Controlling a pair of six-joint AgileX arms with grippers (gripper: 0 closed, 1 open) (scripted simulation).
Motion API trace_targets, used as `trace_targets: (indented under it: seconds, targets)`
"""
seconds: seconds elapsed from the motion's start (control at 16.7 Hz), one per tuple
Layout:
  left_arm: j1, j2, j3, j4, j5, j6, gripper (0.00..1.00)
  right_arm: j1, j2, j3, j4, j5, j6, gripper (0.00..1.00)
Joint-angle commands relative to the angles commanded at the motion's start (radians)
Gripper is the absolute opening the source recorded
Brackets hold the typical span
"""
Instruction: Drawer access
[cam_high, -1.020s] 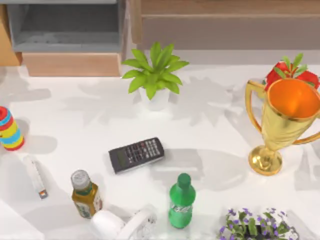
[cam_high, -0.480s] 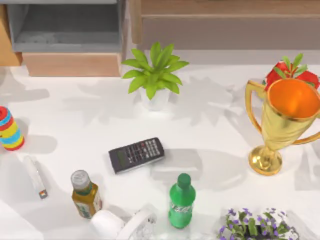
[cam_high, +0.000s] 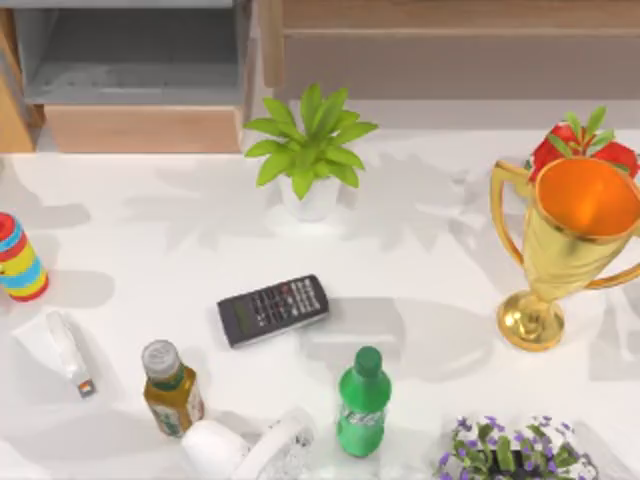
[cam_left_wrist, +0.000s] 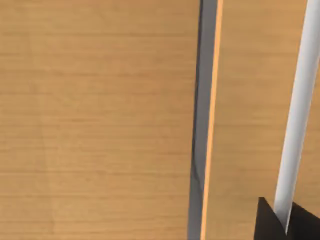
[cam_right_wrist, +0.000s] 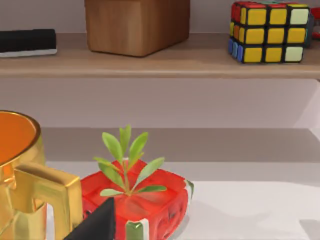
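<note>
Standing barely open at top-left of worktop: drawer, grey inside, wood front facing forward. Judging step as pull only just begun, w/ handle in grip. Left pincer sitting right at white bar handle on wood front, dark tips either side; clamped on it. Next probably calling for keeping hold of handle and pulling drawer further open. Right pincer idling near red pot beside gold trophy; cannot tell state.
</note>
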Motion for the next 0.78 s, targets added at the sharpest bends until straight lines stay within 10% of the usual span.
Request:
trace_targets:
  seconds: [0.78]
  targets:
    - [0.072, -0.098, -0.225, 0.122, 0.068, 0.002, 0.00, 0.000, 0.000, 0.000, 0.000, 0.000, 0.000, 1.00]
